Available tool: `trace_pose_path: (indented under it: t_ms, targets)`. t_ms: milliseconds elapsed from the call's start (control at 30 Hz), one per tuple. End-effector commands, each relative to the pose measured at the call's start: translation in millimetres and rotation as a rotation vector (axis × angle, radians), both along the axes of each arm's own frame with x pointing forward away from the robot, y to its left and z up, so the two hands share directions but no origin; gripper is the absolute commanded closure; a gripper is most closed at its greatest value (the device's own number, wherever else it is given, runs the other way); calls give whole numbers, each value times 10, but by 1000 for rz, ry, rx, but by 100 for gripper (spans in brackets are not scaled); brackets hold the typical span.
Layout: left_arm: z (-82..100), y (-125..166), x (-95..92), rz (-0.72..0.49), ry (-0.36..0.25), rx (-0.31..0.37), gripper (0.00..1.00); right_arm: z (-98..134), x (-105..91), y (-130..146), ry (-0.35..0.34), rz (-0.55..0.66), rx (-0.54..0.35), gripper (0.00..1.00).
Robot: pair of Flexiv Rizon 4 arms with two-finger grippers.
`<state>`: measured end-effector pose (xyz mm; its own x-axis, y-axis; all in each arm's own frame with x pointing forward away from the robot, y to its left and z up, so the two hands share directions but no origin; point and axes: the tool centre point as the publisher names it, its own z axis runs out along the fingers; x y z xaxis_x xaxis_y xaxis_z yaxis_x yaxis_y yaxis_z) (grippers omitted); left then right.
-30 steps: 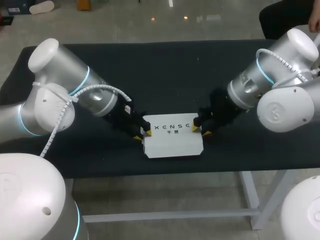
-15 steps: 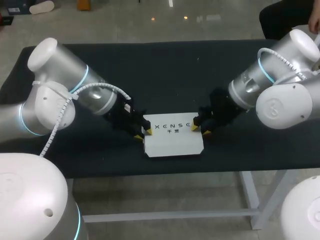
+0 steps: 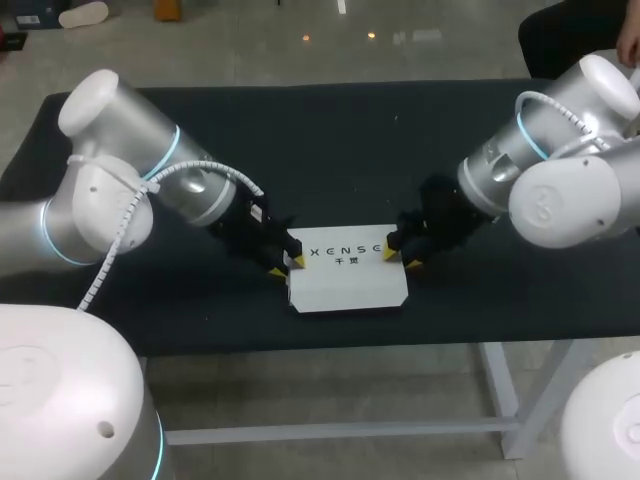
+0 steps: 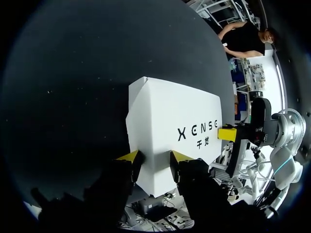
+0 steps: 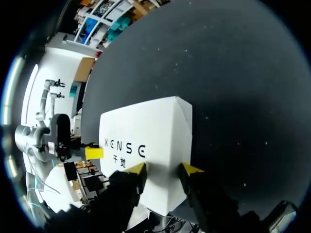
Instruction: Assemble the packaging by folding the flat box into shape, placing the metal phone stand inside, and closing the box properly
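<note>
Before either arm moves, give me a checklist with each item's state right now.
1. Box folded into shape, not flat: ok.
2. Left jaws at the box's left end: ok.
3. Right jaws at its right end: ok.
4. Firm grip on both ends: cannot tell.
5. Phone stand inside the box: cannot tell, none in view.

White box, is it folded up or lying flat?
Folded up: the white box shows a top face and a side wall, lid down.
</note>
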<state>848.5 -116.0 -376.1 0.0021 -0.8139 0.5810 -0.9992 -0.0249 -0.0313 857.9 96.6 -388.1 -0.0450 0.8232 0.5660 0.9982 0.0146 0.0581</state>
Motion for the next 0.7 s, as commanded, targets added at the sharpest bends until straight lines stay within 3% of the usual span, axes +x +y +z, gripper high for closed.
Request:
trace_pose_path:
  t_ms: [33, 700]
  targets:
    - [-1, -87, 0, 2, 0, 4, 58, -9, 32, 58, 13, 13, 10, 53]
    - [37, -111, -13, -6, 54, -10, 58, -4, 39, 134, 29, 30, 22, 53]
